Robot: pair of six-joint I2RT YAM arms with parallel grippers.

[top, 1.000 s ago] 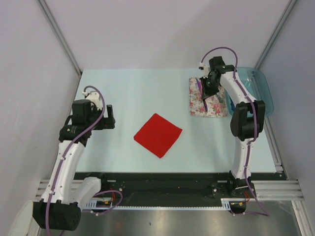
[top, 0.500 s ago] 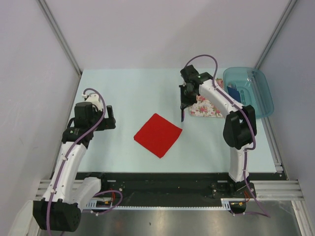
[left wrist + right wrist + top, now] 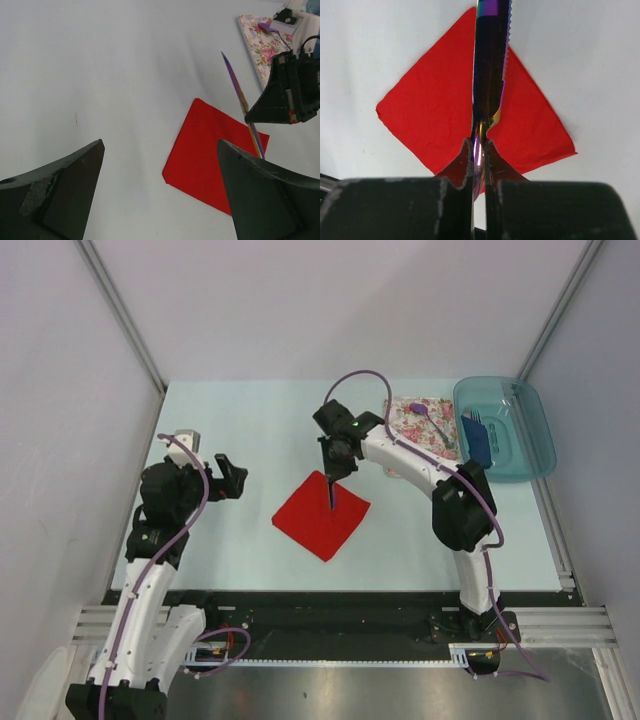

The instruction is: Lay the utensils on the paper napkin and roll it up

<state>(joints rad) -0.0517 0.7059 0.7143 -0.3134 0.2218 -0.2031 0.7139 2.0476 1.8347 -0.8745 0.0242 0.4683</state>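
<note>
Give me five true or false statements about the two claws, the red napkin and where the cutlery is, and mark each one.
1. The right claw is shut on a knife over the red napkin. True.
2. The knife lies flat on the red napkin. False: it is clamped in the claw and tilted.
3. The left claw is open and empty. True.
4. The purple spoon lies on the red napkin. False: it lies on the floral napkin.
5. The teal tray is empty. False: a blue utensil lies in it.
</note>
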